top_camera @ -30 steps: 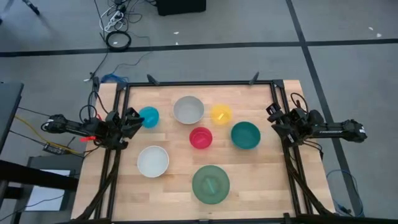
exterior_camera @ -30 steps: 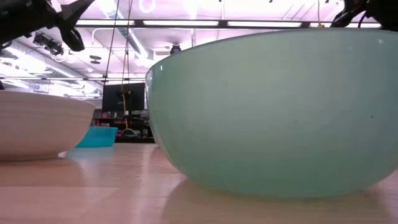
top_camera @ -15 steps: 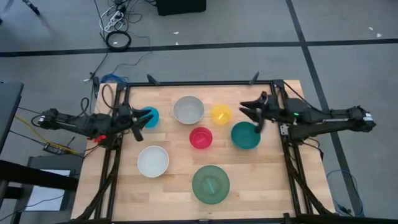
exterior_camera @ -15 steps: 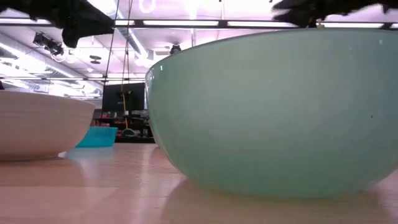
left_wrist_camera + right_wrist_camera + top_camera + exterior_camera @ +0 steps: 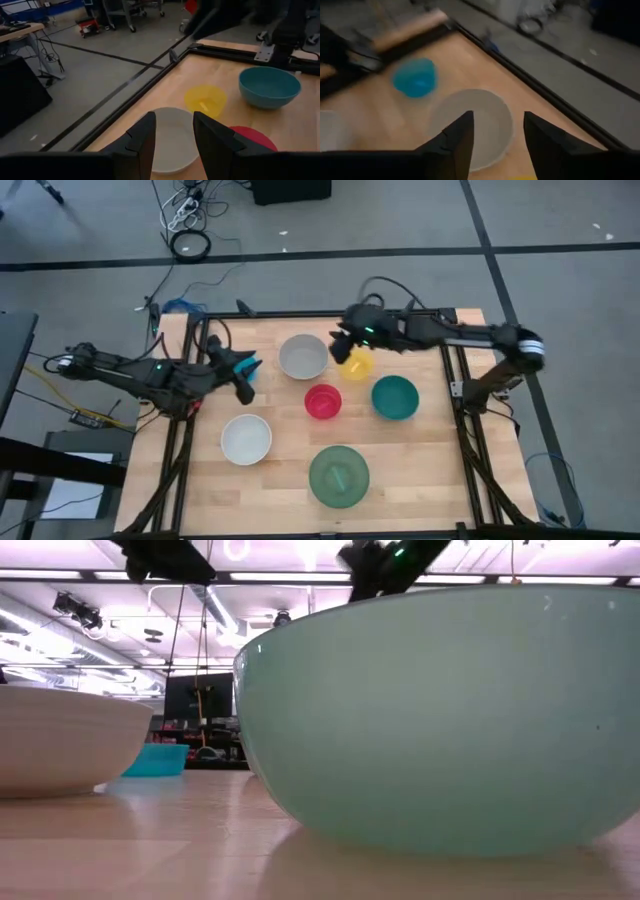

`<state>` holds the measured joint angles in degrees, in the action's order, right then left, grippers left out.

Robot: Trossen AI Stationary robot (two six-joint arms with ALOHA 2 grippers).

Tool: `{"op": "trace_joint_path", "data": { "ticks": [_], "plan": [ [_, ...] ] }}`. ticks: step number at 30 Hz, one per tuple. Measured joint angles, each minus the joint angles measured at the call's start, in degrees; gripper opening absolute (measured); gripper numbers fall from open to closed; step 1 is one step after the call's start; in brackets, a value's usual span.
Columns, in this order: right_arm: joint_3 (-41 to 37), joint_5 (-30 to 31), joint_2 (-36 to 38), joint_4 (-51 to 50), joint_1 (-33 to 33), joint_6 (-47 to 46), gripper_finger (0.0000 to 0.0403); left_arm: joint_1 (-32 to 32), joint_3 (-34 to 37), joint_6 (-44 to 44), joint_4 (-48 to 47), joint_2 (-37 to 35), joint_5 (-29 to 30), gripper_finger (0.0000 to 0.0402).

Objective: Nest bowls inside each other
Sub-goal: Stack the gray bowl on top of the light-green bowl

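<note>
Seven bowls stand apart, rims up, on the wooden table: cyan [image 5: 246, 362], grey [image 5: 303, 357], yellow [image 5: 357, 366], red [image 5: 323, 401], teal [image 5: 395, 397], white [image 5: 246, 439] and translucent green [image 5: 339, 476]. My left gripper [image 5: 242, 384] hovers open over the cyan bowl's near side and looks toward the grey bowl [image 5: 172, 142]. My right gripper [image 5: 341, 347] hovers open above the gap between the grey and yellow bowls, with the grey bowl [image 5: 470, 125] and the cyan bowl [image 5: 415, 78] ahead of it. Neither gripper has anything between its fingers.
A black frame [image 5: 320, 313] runs along the table's far edge and both sides. The low view is filled by the green bowl [image 5: 440, 720], with the white bowl [image 5: 60, 750] to its left. Bare wood lies between the bowls and along the near edge.
My right gripper has swung from the table's right edge toward the left, lowering, to above the grey and yellow bowls. My left gripper has moved from the left edge out over the cyan bowl. No bowl has moved.
</note>
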<state>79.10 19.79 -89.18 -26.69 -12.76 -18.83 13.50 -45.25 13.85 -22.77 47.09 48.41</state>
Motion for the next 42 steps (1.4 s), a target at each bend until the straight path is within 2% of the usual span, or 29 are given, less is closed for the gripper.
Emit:
{"op": "trace_joint_path", "data": {
  "ticks": [5, 8, 14, 16, 31, 42],
  "plan": [
    [11.5, -0.2, -11.1, -10.4, -3.6, 0.6, 0.0186, 0.0, -0.4, -0.2, -0.2, 0.2, 0.0, 0.014],
    [16.0, -2.9, -16.7, -14.7, -5.3, 0.5, 0.0197, 0.0, -0.4, -0.1, -1.3, 0.0, 0.1, 0.014],
    [19.4, -11.0, -25.8, -16.2, -7.7, -1.7, 0.0213, 0.0, -0.4, 1.7, -2.9, 0.0, 0.6, 0.014],
    [19.4, -12.1, -27.9, -15.9, -8.2, -2.6, 0.0215, 0.0, -0.4, 1.7, -2.9, 0.0, 0.6, 0.014],
    [19.4, -12.3, -30.9, -14.9, -9.6, -5.0, 0.0213, 0.0, -0.4, 3.2, -2.9, 0.1, 0.8, 0.014],
    [19.4, -13.7, -37.3, -11.7, -9.1, -5.3, 0.0212, 0.0, -0.4, 3.4, -2.8, 0.2, 0.8, 0.014]
  ]
}}
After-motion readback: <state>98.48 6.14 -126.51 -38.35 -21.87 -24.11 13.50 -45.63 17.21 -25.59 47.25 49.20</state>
